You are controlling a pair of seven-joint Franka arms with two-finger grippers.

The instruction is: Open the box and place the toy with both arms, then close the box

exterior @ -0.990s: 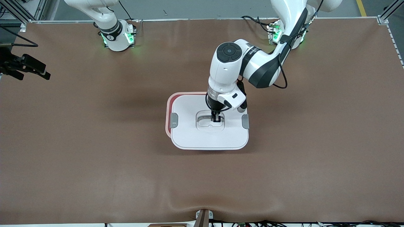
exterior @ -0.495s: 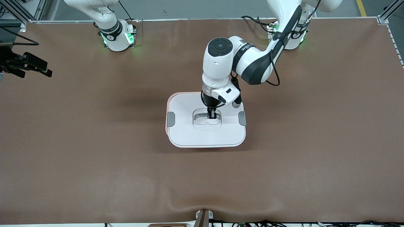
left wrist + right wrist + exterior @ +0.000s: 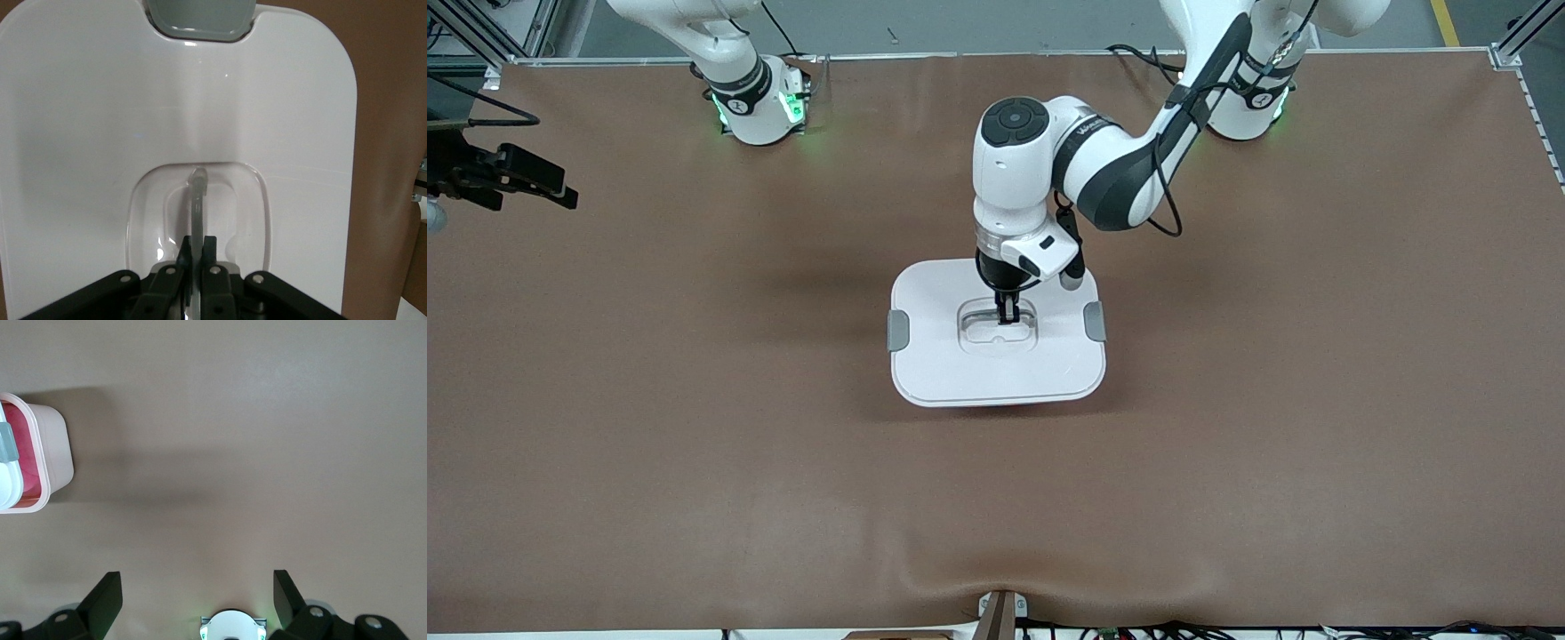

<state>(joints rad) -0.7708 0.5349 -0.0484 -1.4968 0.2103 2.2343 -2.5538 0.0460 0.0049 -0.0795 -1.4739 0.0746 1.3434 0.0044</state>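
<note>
The left gripper pinches the handle in the lid recess, fingers closed on it. The lid is directly under it, over the box; pink shows inside. The right gripper waits wide open, holding nothing, over bare table, well apart from the box.

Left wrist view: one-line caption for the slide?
Left pincer shut on the centre handle of the white lid, grey side clip at its edge.

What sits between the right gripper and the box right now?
Nothing but bare brown table: the right wrist view shows the open right gripper up at the table's edge and the box apart from it, with only tabletop between.
</note>
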